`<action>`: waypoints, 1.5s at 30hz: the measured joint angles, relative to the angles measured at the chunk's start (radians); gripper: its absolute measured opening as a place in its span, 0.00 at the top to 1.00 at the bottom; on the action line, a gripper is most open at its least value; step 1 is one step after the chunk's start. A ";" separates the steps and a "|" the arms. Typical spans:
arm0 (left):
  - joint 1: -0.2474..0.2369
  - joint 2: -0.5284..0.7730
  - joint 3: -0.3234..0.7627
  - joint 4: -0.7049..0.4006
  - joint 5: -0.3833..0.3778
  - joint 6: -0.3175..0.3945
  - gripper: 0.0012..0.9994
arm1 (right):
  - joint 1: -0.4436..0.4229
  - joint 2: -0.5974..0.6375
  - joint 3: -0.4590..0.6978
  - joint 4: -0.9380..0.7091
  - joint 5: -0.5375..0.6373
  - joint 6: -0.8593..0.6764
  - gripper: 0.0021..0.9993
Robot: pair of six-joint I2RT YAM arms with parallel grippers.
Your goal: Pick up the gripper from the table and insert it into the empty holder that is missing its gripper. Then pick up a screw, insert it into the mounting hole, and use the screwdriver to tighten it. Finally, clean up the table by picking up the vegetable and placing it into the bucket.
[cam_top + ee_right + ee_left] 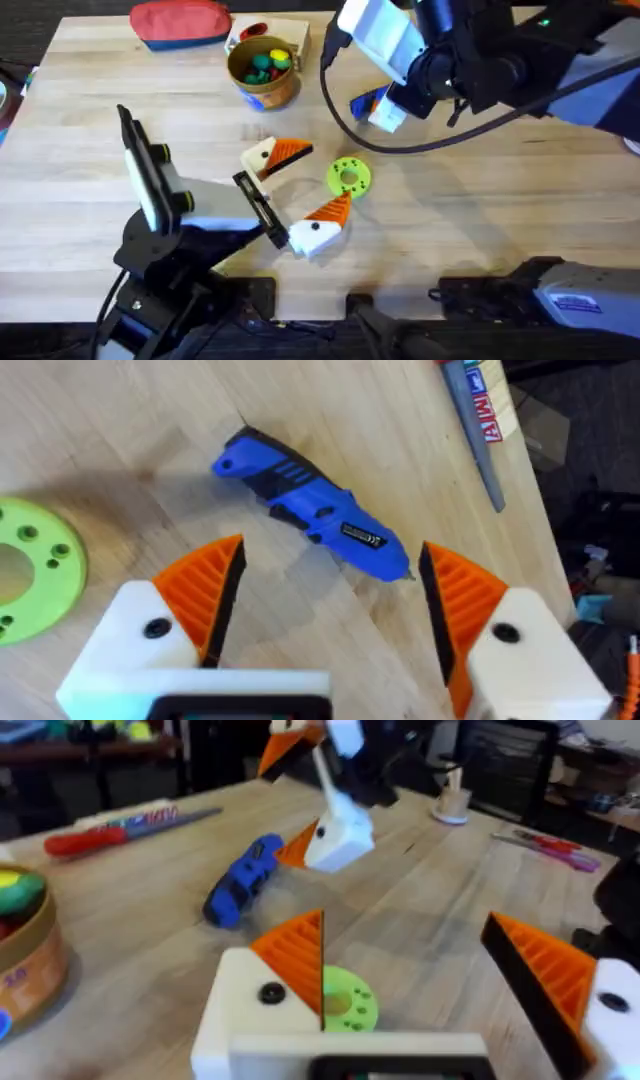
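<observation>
Blue electric screwdriver lying flat on the wooden table, just ahead of the right gripper and a little beyond its fingertips, long axis slanting across the gap between the orange pads rather than along it, metal tip toward the far pad. Right jaws spread wide, holding nothing, hovering above the tool; seemingly a descent and a slight advance needed before closing across the barrel. Clearly the nearer arm: left gripper parked well apart toward the table's middle, jaws likewise spread and empty, both white finger blocks carrying orange wedges, with the lime-green ring lying between its fingertips. Red-handled tool with a long, flat grey blade farther off along the table edge, apart from the blue one. Round tan bucket upright near the far edge, beside the red pouch, holding small coloured toy pieces, green, yellow and red; which of them is the vegetable, impossible to tell. No screw discernible.
</observation>
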 joint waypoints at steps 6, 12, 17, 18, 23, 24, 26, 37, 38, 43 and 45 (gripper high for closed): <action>0.000 0.009 0.207 -0.386 -0.196 -0.038 0.01 | 0.000 -0.012 0.001 -0.003 -0.001 0.045 0.01; 0.000 0.173 0.520 -0.675 -0.455 -0.107 0.01 | 0.000 -0.012 0.002 -0.003 -0.004 0.054 0.01; 0.000 0.442 0.718 -0.868 -0.639 -0.130 0.01 | 0.000 -0.012 0.002 -0.003 -0.004 0.058 0.01; 0.000 0.503 0.749 -0.877 -0.662 -0.132 0.01 | 0.000 -0.012 0.002 -0.002 -0.004 0.062 0.01; 0.000 0.731 0.867 -0.878 -0.718 -0.129 0.01 | 0.000 -0.012 0.002 -0.003 -0.004 0.100 0.01; 0.000 0.759 0.879 -0.877 -0.728 -0.124 0.01 | 0.000 -0.012 0.002 -0.003 -0.004 0.105 0.01; 0.002 0.798 0.886 -0.877 -0.752 -0.116 0.01 | 0.000 -0.012 0.002 -0.003 -0.004 0.113 0.01; 0.476 1.040 0.888 -0.883 -0.760 -0.098 0.01 | 0.000 -0.012 0.002 -0.002 -0.004 0.128 0.01; 0.531 1.061 0.888 -0.871 -0.751 -0.096 0.01 | 0.000 -0.012 0.002 -0.002 -0.004 0.127 0.01; 0.810 1.169 0.888 -0.783 -0.654 -0.069 0.01 | 0.000 -0.012 0.002 -0.002 -0.004 0.128 0.01; 0.901 1.220 0.888 -0.741 -0.615 -0.062 0.01 | 0.000 -0.012 0.002 -0.002 -0.004 0.128 0.01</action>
